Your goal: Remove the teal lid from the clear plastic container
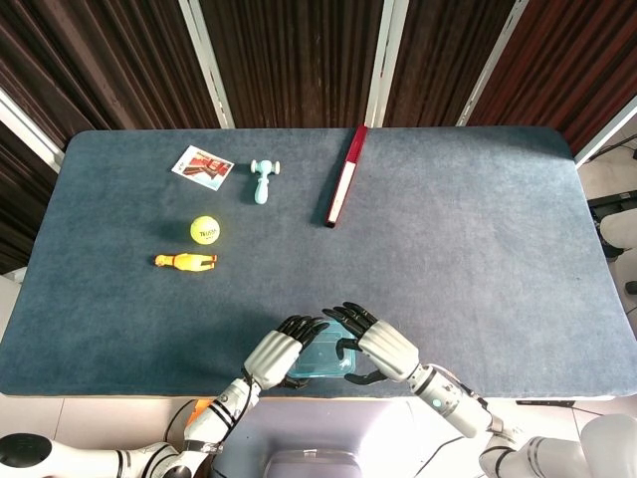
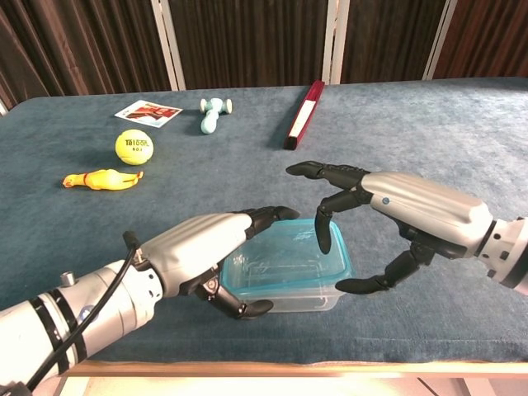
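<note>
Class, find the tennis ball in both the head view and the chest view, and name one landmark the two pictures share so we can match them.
Head view: the tennis ball lies left of centre on the table, just above the rubber chicken.
Chest view: the ball sits upper left, again just beyond the chicken.
Shared landmark: the red box, far side near the middle.

Teal lid point(image 2: 290, 257) – clear container point(image 2: 285, 299); yellow ball point(image 2: 134, 146); blue-grey table point(image 2: 412, 124).

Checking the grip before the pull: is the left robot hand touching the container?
Touching. The chest view shows the left robot hand wrapped around the container, fingers over its far rim and thumb against its near wall.
</note>
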Controlling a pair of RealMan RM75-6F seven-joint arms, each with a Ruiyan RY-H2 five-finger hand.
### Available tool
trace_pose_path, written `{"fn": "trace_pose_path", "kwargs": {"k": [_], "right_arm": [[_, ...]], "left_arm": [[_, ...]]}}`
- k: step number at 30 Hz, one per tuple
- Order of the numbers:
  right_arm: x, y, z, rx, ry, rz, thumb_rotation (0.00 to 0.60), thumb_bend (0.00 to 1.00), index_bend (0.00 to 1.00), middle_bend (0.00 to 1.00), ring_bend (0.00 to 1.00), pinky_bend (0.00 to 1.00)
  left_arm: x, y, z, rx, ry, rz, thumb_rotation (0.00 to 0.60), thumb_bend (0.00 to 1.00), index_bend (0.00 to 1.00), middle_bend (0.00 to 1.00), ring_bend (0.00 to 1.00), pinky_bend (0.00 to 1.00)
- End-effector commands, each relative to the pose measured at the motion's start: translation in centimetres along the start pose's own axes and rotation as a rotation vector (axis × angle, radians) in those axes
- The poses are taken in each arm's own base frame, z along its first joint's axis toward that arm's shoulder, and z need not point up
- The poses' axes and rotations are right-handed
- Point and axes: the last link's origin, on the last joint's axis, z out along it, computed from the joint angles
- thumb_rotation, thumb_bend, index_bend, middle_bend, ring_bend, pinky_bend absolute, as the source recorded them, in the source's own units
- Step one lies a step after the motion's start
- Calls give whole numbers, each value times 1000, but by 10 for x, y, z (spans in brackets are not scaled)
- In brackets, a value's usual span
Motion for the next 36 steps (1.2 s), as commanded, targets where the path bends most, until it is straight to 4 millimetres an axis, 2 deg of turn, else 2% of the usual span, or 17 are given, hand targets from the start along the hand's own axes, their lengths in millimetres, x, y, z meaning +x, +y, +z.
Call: {"fn": "trace_pose_path", "kwargs": {"k": [1, 15, 28, 36], "right_arm": [[0, 0, 1, 6, 7, -13, 600, 387, 657, 134, 0, 0], [-1, 4, 8, 37, 42, -110, 600, 396, 663, 146, 0, 0], [4, 5, 10, 74, 124, -153, 600, 431, 660, 159, 0, 0], [-3, 5, 12, 59, 94, -139, 600, 431, 657, 160, 0, 0]], "left_arm": [[0, -1, 0, 0, -5, -11, 600, 326, 0, 566, 594, 691], [5, -9, -2, -3, -10, -45, 600, 325, 0, 538, 585, 696], [2, -9, -3, -19, -20, -44, 600, 325, 0, 525, 585, 699], [3, -9, -3, -22, -13, -47, 600, 325, 0, 507, 567, 680]]}}
